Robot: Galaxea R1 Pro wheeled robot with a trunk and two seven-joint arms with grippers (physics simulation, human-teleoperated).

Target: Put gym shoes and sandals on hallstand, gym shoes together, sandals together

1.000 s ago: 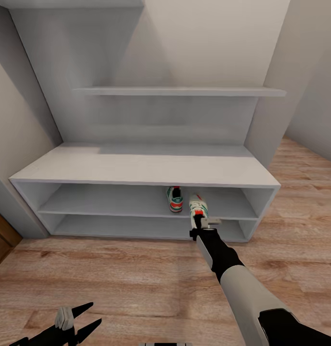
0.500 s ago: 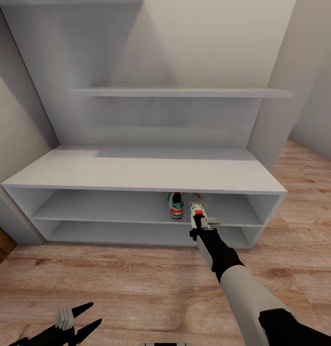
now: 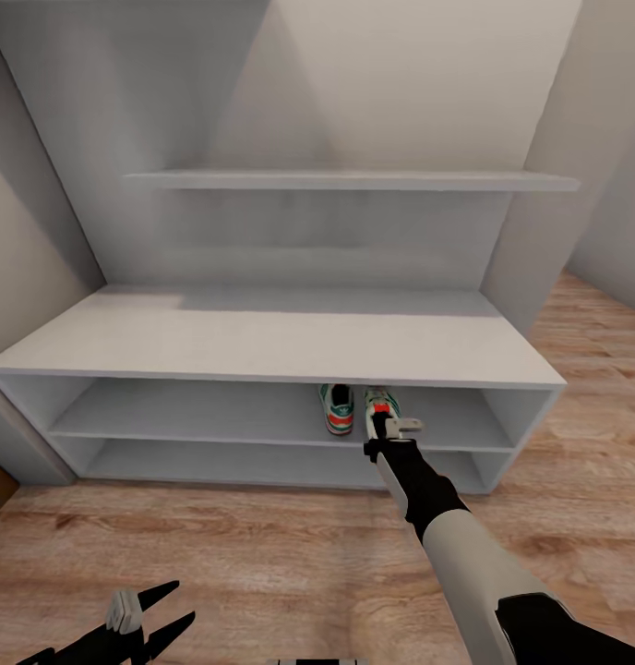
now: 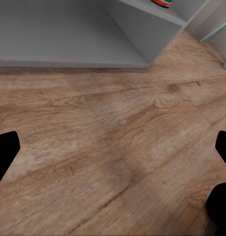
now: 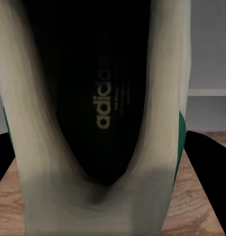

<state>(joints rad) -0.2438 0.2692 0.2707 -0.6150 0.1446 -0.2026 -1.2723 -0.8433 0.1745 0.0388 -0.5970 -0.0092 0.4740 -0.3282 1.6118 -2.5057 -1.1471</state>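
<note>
The light-grey hallstand [image 3: 262, 337] stands straight ahead. One cream-white gym shoe [image 3: 337, 409] with green stripes rests on its upper low shelf. Right beside it is the second gym shoe [image 3: 381, 401], heel toward me, with my right gripper [image 3: 382, 421] shut on it at the shelf's front edge. The right wrist view looks into this gym shoe's dark inside [image 5: 100, 88], with black fingers [image 5: 206, 167] on either side. My left gripper [image 3: 177, 602] hangs open low over the corridor floor [image 3: 216, 545]. The two sandals are out of view.
A long wall shelf [image 3: 345, 179] runs above the bench top. The left wrist view has wood planks [image 4: 108, 142] and the rack's lower corner [image 4: 142, 61]. A wall closes in on the left side of the unit.
The whole view has shifted: the hallstand looks nearer and wider, so the camera has moved toward it. The held gym shoe now sits further under the bench top, close beside the other.
</note>
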